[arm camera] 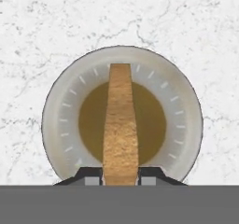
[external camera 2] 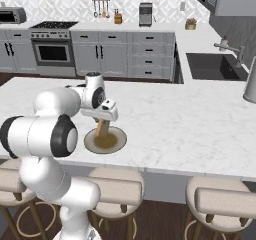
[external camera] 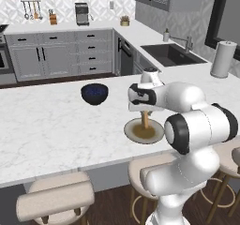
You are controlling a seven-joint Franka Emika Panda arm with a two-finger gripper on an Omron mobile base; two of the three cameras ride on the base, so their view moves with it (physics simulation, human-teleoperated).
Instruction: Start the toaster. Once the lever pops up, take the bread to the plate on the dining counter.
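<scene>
Item: one slice of bread (arm camera: 120, 125), golden-brown and thin, which my claw (arm camera: 120, 178) held edge-on, jaws narrow and pinching its upper end, one fingertip (arm camera: 92, 177) on each face. It hung upright directly over the plate (arm camera: 182, 125), lower end at or just above the dark centre; whether it touched, I could not tell. Handling, as I judged: light, stiff, dry and crumbly, likely to crack under a hard squeeze; the flat faces near one end were the place to take it, as I had. Count: one plate, tan with a paler rim, on the dining tabletop (external camera: 42, 125) near its near edge; one dark blue bowl (external camera: 94, 93) to the left and farther back, well apart from the plate; one paper towel roll (external camera: 223, 59) at far right; stools (external camera 2: 115, 190) along the near side, three counted in the right base view.
</scene>
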